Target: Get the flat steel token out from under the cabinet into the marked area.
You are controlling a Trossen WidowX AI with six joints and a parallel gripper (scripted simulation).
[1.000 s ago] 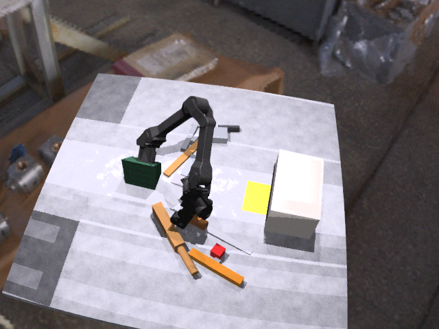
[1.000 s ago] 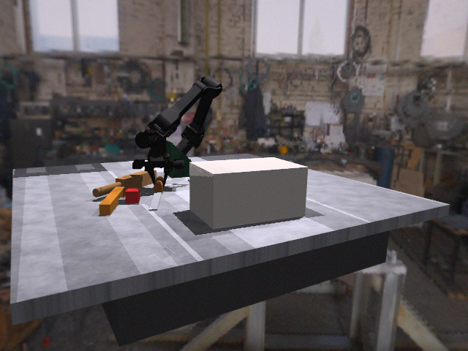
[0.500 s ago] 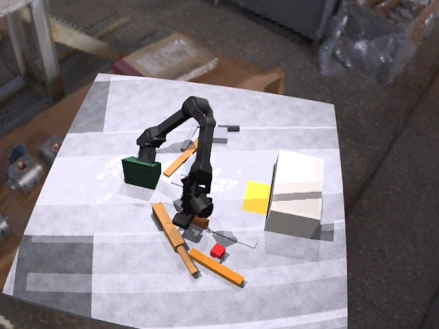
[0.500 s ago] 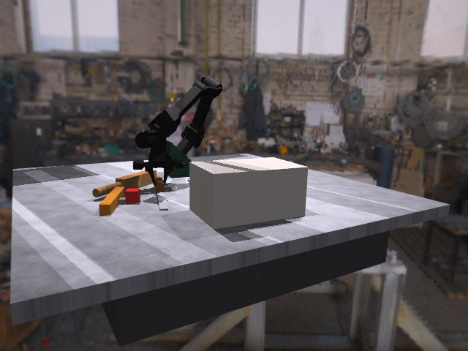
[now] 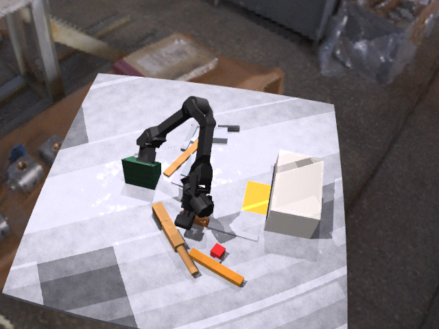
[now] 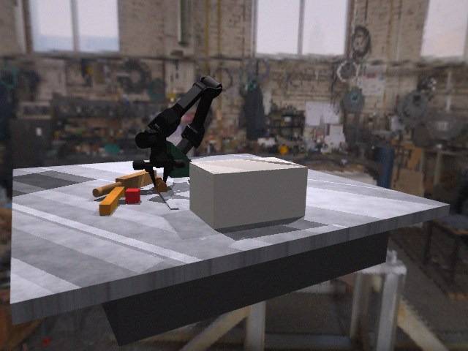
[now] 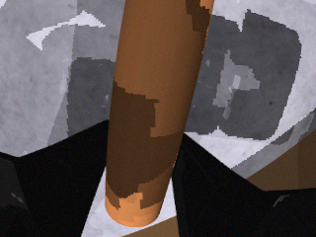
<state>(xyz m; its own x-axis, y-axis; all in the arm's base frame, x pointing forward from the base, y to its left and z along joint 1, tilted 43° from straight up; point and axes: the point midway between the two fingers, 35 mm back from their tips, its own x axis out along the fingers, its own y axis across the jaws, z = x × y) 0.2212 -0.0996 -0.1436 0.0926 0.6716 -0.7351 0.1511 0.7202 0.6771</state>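
Note:
The gripper is shut on the round orange handle of a tool, low over the table. From this handle a thin grey metal rod runs toward the cabinet's near side, ending in a small bent tip short of it. The pale cabinet stands on the right in the top view. The yellow marked area lies against its left side there, and is hidden in the exterior view. The token and the vent slots are not visible in any view.
A red cube and an orange bar lie near the rod. A wooden paddle-like piece lies beside the gripper. A green block, another orange bar and grey pieces lie farther back.

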